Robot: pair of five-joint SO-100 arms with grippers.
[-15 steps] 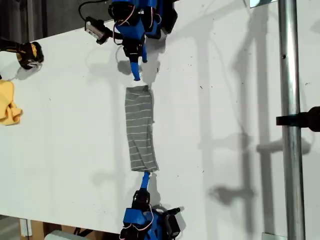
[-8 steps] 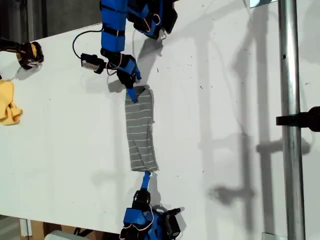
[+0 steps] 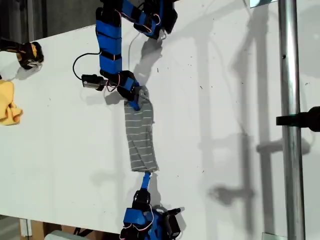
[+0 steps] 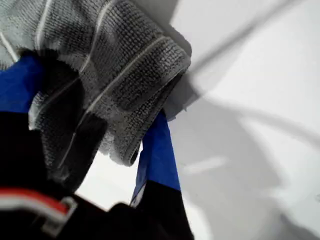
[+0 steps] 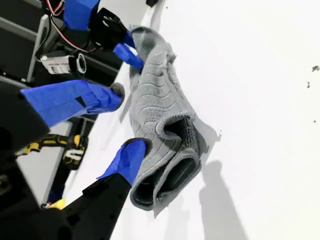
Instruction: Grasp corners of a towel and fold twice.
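Towel lies mid-table, folded into a narrow strip between both arms. My first gripper pinches its far end, cloth bunched between closed jaws. My second gripper sits just beside the near end, jaws apart, holding nothing. Yellow cloth lies at exterior view's left.

The towel lies folded in a long strip on the table, between my first gripper at its far end and my second gripper at its near end. A cloth sits at the exterior view's left edge.
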